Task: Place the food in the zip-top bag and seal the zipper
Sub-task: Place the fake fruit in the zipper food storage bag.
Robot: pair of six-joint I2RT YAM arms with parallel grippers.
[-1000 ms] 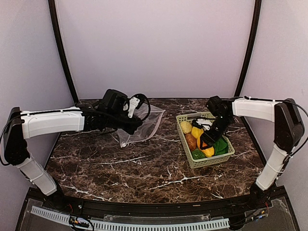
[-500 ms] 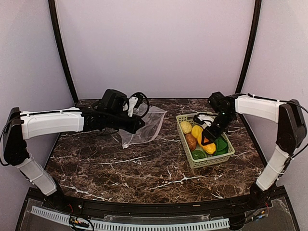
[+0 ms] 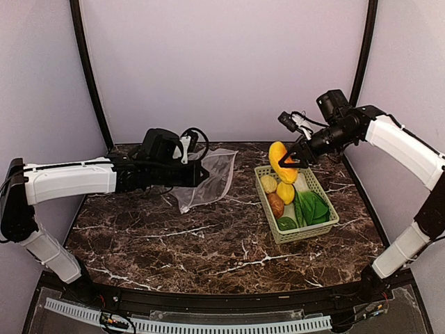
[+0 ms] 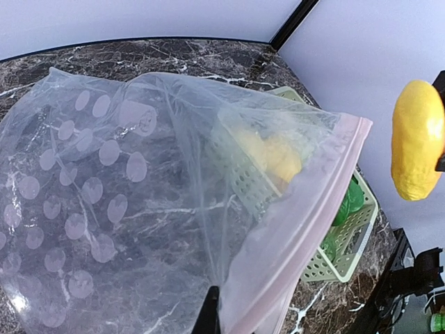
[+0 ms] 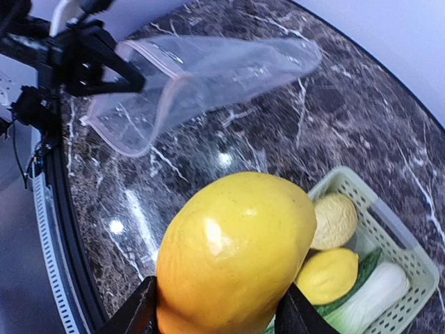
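Right gripper (image 3: 287, 162) half-open around yellow mango (image 3: 278, 153); left gripper (image 3: 204, 178) tight on zip-top bag (image 3: 220, 171)

The top camera is looking down from high in front of the light-green lattice plastic basket (image 3: 309, 232); both wrist cameras are viewing it from nearer.

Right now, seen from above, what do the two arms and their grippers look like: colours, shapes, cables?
The left arm and the right arm are alike: long rounded white shells joined by black joints. The wrists, the left gripper and the right gripper are black, each with two slim fingers. A black cable loops over the left wrist. I see no markings.
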